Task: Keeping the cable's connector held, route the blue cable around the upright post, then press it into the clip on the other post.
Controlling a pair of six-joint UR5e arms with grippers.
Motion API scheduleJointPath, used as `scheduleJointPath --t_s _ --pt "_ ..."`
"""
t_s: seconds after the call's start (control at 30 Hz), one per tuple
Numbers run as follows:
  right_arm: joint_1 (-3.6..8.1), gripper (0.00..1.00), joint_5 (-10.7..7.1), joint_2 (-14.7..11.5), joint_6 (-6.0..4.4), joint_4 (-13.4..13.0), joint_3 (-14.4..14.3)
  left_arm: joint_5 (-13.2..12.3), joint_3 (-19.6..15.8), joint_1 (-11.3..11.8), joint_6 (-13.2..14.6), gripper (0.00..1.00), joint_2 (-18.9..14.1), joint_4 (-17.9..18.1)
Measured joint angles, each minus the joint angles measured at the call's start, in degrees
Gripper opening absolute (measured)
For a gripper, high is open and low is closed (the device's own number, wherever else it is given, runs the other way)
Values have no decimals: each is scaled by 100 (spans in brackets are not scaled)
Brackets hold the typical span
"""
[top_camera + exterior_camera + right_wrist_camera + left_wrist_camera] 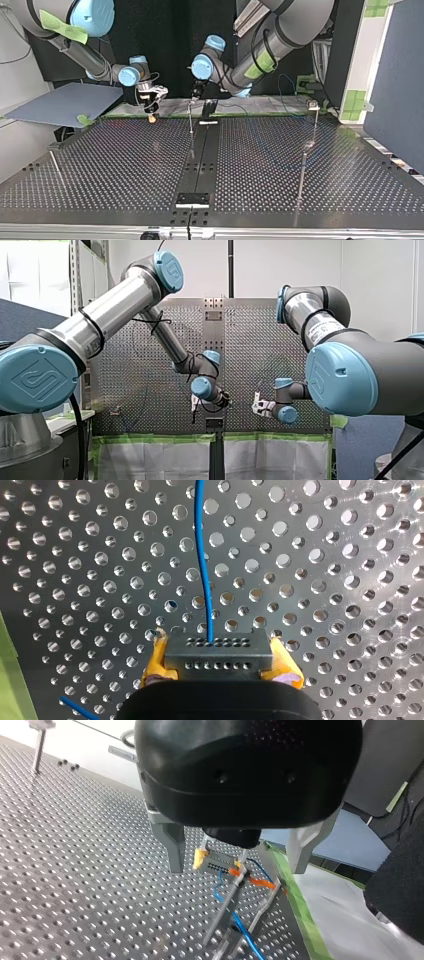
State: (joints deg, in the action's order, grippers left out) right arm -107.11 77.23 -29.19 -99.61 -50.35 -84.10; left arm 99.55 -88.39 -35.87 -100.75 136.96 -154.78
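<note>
The perforated table (125, 160) is stretching out under both arms. My left gripper (235, 865) is hanging released near a thin upright post (191, 120), its metal fingers (172, 845) spreading wide with nothing between them. My right gripper (220, 669) is clenching the dark connector (218, 647) between its yellow pads (155, 662). The blue cable (202, 565) is running out of the connector's face, straight ahead over the holes.

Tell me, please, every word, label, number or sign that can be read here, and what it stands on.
No text reads clearly.
Sticker on my right arm: too blurred to read.
Emblem on my left arm's blue joint cap: embossed shape, no legible letters.
</note>
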Motion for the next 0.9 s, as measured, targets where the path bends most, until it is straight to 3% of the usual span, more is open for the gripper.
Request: scheduleJointPath --t_s 0.2,0.37,0.9 --pt "3 0 -6 -2 1 2 1 35 -297 -6 -3 100 -288 261" --pt "2 0 -7 2 1 -1 -2 207 -530 13 -49 100 -520 489" --pt "9 0 1 2 0 19 2 662 -1335 -10 -712 100 -1325 1296"
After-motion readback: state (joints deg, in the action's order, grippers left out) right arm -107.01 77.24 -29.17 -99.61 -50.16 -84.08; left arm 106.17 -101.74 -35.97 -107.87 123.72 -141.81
